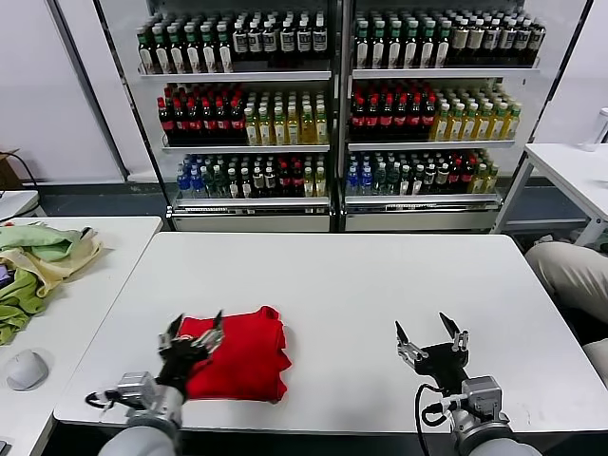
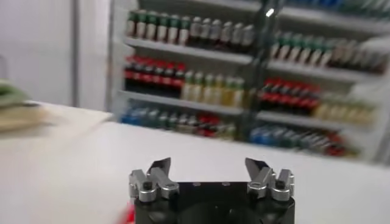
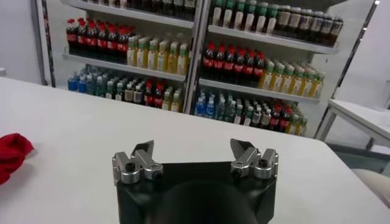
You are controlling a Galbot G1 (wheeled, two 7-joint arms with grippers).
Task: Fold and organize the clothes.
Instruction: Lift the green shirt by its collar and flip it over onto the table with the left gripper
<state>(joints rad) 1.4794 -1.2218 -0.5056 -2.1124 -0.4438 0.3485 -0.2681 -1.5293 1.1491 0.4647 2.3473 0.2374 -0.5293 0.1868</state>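
Nearest to me, at the front edge of the white table (image 1: 380, 285), the left gripper (image 1: 197, 329) hung well above the far left part of the red T-shirt (image 1: 242, 356). Its fingers (image 1: 176, 331) were spread apart with nothing between them. Seen from that arm's wrist, the same gripper (image 2: 210, 169) showed its jaws wide, and only a sliver of the red cloth (image 2: 129, 211) peeked out beside its black body.

The shirt itself lay folded into a rough, compact bundle on the front left part of the table, close to the near edge. It was a little rumpled along its right side, and I could make out no print on it.

Off to the far left, on a separate side table (image 1: 85, 304), a heap of pale green and yellow cloths (image 1: 38, 261) sat by itself, with a white computer mouse (image 1: 26, 369) nearer the front.

Moving right, the right gripper (image 1: 430, 334) waited over bare tabletop near the front right, well apart from the shirt. Its fingers (image 1: 403, 336) were also splayed open, holding nothing. Its wrist camera showed the gripper (image 3: 194, 151) with the shirt's edge (image 3: 12, 155) far off to one side.

Behind everything stood shelves of bottled drinks (image 1: 332, 104).
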